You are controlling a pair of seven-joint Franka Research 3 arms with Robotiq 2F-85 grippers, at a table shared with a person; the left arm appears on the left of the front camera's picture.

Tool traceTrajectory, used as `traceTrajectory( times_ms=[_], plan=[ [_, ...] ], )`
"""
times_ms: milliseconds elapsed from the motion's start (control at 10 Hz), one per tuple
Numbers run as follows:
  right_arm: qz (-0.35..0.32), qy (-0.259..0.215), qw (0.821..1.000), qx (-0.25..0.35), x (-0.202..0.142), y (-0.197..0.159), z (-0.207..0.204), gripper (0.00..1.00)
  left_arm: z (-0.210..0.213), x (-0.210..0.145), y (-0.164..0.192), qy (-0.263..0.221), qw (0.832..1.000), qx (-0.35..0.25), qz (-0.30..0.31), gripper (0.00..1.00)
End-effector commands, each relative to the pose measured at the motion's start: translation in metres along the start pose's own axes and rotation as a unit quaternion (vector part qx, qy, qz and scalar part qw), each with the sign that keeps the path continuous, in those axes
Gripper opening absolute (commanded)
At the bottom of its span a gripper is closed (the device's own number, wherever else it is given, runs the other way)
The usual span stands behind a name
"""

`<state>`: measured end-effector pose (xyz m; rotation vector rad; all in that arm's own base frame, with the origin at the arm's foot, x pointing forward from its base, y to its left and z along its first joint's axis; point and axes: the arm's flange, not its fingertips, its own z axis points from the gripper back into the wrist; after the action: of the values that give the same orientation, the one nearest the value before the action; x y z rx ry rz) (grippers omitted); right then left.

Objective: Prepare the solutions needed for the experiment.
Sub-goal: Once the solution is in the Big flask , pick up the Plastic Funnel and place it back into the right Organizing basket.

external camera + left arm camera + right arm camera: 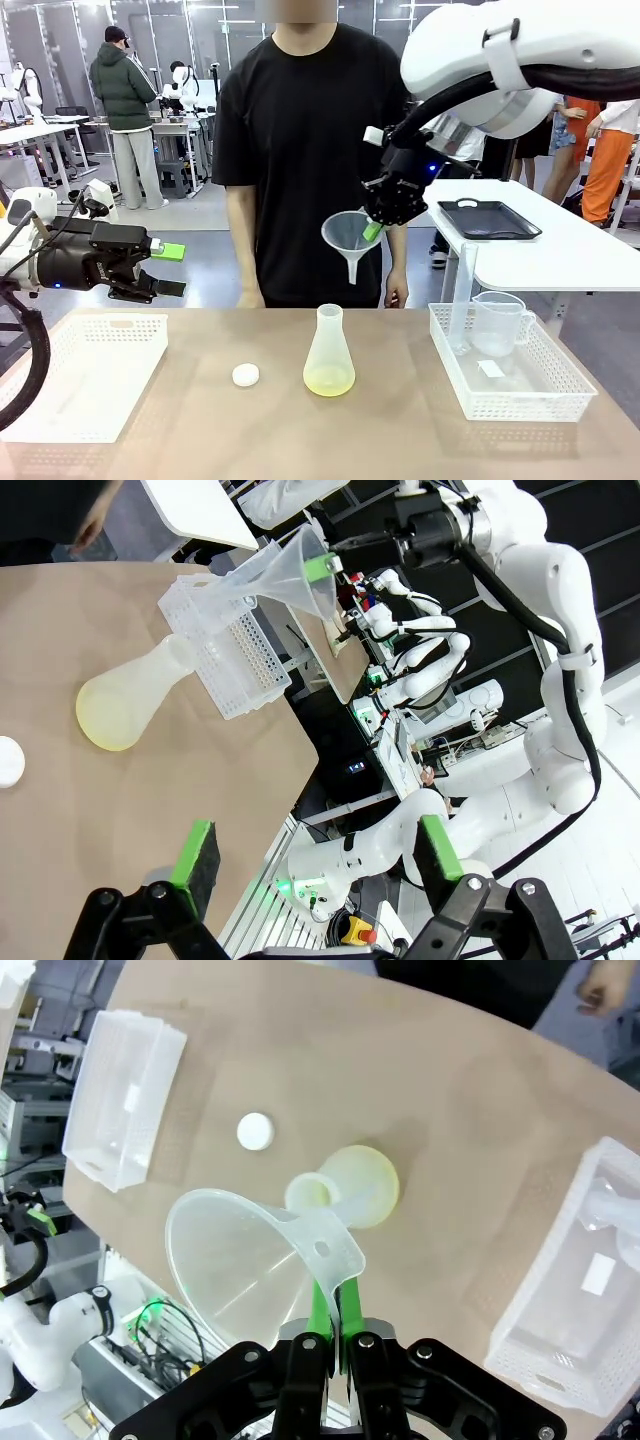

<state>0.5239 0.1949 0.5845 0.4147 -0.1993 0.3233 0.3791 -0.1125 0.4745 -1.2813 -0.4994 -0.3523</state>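
A frosted conical flask stands upright at the middle of the table, with the solutions as a thin pale yellow-green layer in its bottom. A translucent funnel hangs in the air above and slightly behind the flask mouth. My right gripper is shut on the funnel's rim tab. In the right wrist view the funnel sits just beside the flask mouth. My left gripper is open and holds nothing, raised over the table's left side.
A small white round cap lies left of the flask. A white basket on the right holds a clear measuring jug. Another white basket sits at the left. A person stands at the far edge, hands near the table.
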Motion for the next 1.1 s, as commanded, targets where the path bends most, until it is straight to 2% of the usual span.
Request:
traceTrajectory(
  times_ms=[0, 200, 400, 600, 700, 900, 1000],
  plan=[
    [-0.033, 0.002, 0.999, -0.033, -0.035, -0.020, 0.025, 0.00, -0.002, 0.002, -0.002, -0.008, 1.000, -0.011, 0.008, 1.00],
    [-0.082, 0.011, 0.996, -0.032, -0.066, -0.044, 0.051, 0.00, -0.002, 0.002, -0.002, -0.008, 1.000, -0.011, 0.008, 1.00],
    [-0.114, 0.009, 0.993, -0.035, -0.089, -0.061, 0.059, 0.00, -0.002, 0.002, -0.002, -0.008, 1.000, -0.011, 0.008, 1.00],
    [-0.107, 0.018, 0.993, -0.055, -0.094, -0.068, 0.052, 0.00, -0.002, 0.002, -0.002, -0.008, 1.000, -0.011, 0.008, 1.00],
    [-0.100, 0.010, 0.995, -0.027, -0.090, -0.071, 0.065, 0.00, -0.002, 0.002, -0.002, -0.008, 1.000, -0.011, 0.008, 1.00],
    [-0.100, 0.010, 0.995, -0.027, -0.090, -0.071, 0.065, 0.00, -0.002, 0.002, -0.002, -0.008, 1.000, -0.011, 0.008, 1.00],
    [-0.101, 0.014, 0.994, -0.033, -0.094, -0.074, 0.062, 0.04, -0.002, 0.002, -0.002, -0.008, 1.000, -0.011, 0.008, 1.00]
  ],
)
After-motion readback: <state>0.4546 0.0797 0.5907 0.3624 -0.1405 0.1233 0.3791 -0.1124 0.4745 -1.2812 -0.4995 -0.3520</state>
